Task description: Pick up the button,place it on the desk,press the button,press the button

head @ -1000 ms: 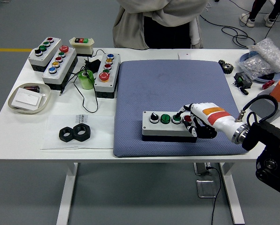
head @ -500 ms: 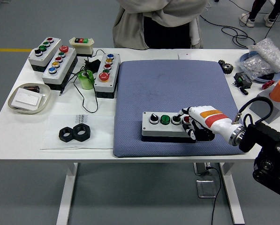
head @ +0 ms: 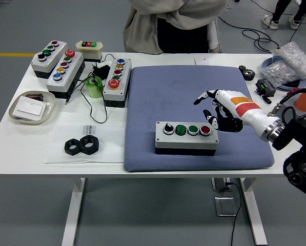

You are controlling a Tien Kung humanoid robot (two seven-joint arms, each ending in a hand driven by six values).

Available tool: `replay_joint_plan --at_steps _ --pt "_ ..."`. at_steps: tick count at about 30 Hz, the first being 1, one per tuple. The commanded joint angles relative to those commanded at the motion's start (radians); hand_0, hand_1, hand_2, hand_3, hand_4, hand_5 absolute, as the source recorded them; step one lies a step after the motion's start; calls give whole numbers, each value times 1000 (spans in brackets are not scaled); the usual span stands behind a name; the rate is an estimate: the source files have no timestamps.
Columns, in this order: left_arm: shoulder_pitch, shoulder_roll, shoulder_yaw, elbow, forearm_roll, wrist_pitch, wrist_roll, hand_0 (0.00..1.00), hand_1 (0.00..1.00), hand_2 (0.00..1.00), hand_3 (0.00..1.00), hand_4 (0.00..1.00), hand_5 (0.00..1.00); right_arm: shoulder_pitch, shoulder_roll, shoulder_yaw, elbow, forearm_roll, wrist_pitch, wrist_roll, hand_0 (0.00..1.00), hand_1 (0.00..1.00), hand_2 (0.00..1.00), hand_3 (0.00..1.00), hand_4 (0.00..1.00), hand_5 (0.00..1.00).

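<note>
Grey button box (head: 186,138) lies on the blue mat (head: 194,97) on the desk (head: 111,154), near the mat's front edge. Head view: right hand (head: 217,111) hovers just beyond the box's right end, fingers loosely spread, holding nothing, clear of the box. Risks: a descending finger may land between caps, strike the wrong cap, or shove the unsecured box across the mat.

A white desk (head: 158,166) carries a blue-grey textured mat (head: 158,92). On it, a grey button box (head: 186,137) has black, two green and red buttons. The robot hand (head: 222,114) is white, orange-striped, black-fingered.
</note>
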Motion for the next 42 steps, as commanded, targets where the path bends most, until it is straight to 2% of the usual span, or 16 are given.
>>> replay_joint_plan --at_steps 3,4,9,10,15,16,21,22,27,33,42 --pt "1 0 -1 0 1 0 1 772 802 883 798 562 998 -18 -3 73 -30 119 -23 34 388 258 428 996 683 90" --pt "1 0 -1 0 2 0 1 772 802 883 798 561 998 -22 -3 95 -44 164 -24 52 826 712 784 998 699 232" --pt "3 0 2 0 -1 1 0 772 802 883 798 561 998 -68 11 203 -120 378 15 170 826 712 784 998 699 232" --pt "3 0 1 0 1 1 0 772 802 883 799 563 998 -77 14 218 -135 417 7 188 948 861 946 998 689 327" --pt "4 0 -2 1 5 0 2 772 802 883 799 563 998 -96 20 281 -218 625 -18 221 948 861 946 998 689 327" --pt "4 0 -3 1 7 -1 3 773 802 883 798 563 998 -98 21 291 -238 671 -20 220 946 859 931 932 651 446" --pt "6 -1 -8 3 12 -1 4 773 802 883 798 563 998 -109 28 337 -327 879 -14 217 946 859 931 932 651 446" --pt "6 -1 -9 3 13 -1 4 773 802 883 798 564 998 -110 30 342 -346 918 -11 216 951 853 915 922 639 494" --pt "9 -2 -13 4 19 -1 6 773 802 883 798 564 998 -118 36 361 -418 1139 -3 211 951 853 915 922 639 494" --pt "12 -3 -19 5 29 -2 9 773 802 883 798 564 998 -130 40 377 -454 1368 -3 207 950 852 912 916 642 475" --pt "13 -3 -21 7 30 -2 7 772 802 882 797 564 998 -141 36 391 -461 1395 -4 201 951 849 907 909 627 516"
